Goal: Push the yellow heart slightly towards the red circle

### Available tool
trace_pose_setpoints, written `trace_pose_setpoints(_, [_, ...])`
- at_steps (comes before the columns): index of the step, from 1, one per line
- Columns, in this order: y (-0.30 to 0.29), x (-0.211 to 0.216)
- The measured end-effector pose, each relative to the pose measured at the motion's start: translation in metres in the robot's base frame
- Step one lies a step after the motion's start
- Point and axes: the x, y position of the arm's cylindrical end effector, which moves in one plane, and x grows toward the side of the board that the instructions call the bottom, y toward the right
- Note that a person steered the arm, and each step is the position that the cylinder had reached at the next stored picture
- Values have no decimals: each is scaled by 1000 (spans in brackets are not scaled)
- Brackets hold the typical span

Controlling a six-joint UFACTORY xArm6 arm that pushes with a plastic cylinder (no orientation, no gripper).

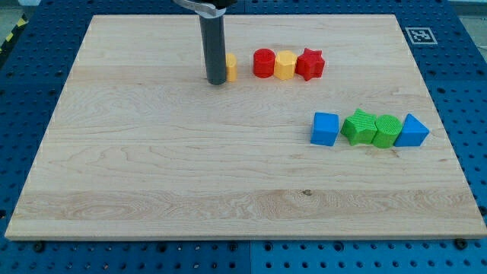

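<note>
The arm carries no gripper, so there is nothing released or clenched; it ends only in a dark straight rod. My tip [217,81] rests on the wooden counter [152,175], in the upper part of the view, a little to the left of the middle.

The yellow heart [230,68] is just beside the rod, on the view's right of it. The rod covers most of this block, so only a narrow yellow piece shows, and I cannot make out its shape well. My tip seems to touch it or to be very close to it.

To the view's right of the yellow heart there is a small gap of bare wood, and then the red circle [263,63]. The red circle is the first of a short row of three blocks that touch each other: after it comes a yellow block [284,65], whose exact shape I cannot tell, and then a red star [310,64].

Lower, at the view's right side, a second row lies well apart from the first one. From left to right it has a blue cube [325,129], a green block with a ridged top [358,127], a second green block [386,130] and a blue triangle [412,131]. The last three touch each other; the blue cube is just beside them.
</note>
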Motion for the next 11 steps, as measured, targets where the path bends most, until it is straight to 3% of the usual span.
trace_pose_setpoints(3, [-1,-12])
trace_pose_setpoints(5, [-20,-61])
trace_pose_setpoints(6, [-17,-31])
trace_pose_setpoints(11, [-7,-38])
